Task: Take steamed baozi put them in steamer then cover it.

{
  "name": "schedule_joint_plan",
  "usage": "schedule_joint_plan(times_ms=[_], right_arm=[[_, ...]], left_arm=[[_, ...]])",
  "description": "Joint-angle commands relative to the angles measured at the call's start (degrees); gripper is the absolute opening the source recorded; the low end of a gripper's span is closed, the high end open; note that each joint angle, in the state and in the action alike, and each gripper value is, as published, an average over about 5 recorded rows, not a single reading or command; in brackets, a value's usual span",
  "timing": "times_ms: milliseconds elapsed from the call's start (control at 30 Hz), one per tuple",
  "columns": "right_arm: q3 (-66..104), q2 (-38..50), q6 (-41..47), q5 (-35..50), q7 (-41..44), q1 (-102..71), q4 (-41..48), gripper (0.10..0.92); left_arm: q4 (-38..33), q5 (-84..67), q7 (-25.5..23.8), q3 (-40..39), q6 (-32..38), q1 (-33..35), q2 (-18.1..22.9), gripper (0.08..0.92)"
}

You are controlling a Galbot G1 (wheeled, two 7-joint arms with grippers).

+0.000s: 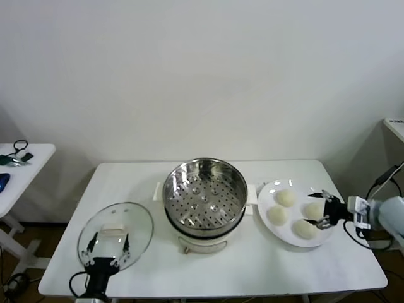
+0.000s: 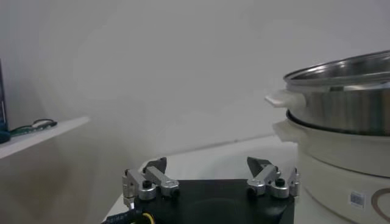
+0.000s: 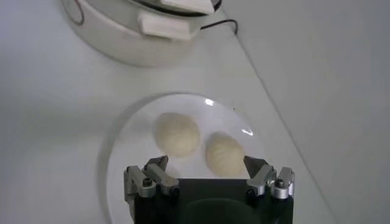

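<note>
Your right gripper (image 1: pixel 320 209) hangs over the outer side of the white plate (image 1: pixel 268 191), jaws spread wide, nothing held. Four steamed baozi (image 1: pixel 285 197) sit on that plate; in the right wrist view two lie just ahead of the open fingertips (image 3: pixel 157 165), and the nearer one (image 3: pixel 224 154) is almost between them.

Expect soft, light dough. It will likely dent or tear under a hard squeeze, and the smooth skin may slip. Take each bun across its widest part, low on the dome, and close gently.

The steamer (image 1: pixel 205 194) stands well to the gripper's inner side, basket bare.

Your left gripper (image 1: pixel 108 250) waits wide open and holds nothing, well above the cover (image 1: pixel 140 222) lying flat on the table (image 1: pixel 252 265). Glass, probably heavy and breakable: grip the white handle (image 1: pixel 113 227), not the rim.
</note>
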State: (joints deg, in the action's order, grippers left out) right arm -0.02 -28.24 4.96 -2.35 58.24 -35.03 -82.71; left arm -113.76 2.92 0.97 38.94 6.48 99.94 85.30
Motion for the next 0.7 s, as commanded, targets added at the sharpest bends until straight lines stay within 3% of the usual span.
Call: schedule_joint_plan(times_ms=[33,467,700], right_arm=[[-39.19,-3.29,-3.56,-6.64,11.28,40.56,15.29,0.823],[-47.43,-22.92,-11.85,-15.88,13.16,47.02,36.78,0.823],[-46.59,-28.52,-13.39,-18.3,13.24,44.58,42.62,0.823]], left_arm=[[0.25,-0.63,0.06,0.2,-0.09,-0.02,-0.14,0.823],[0.81,-1.01,0.12,1.57,-1.04,-0.51,0.21,0.823],[1.38,-1.08,0.13,2.55,-1.38,-0.85,0.16,0.823]])
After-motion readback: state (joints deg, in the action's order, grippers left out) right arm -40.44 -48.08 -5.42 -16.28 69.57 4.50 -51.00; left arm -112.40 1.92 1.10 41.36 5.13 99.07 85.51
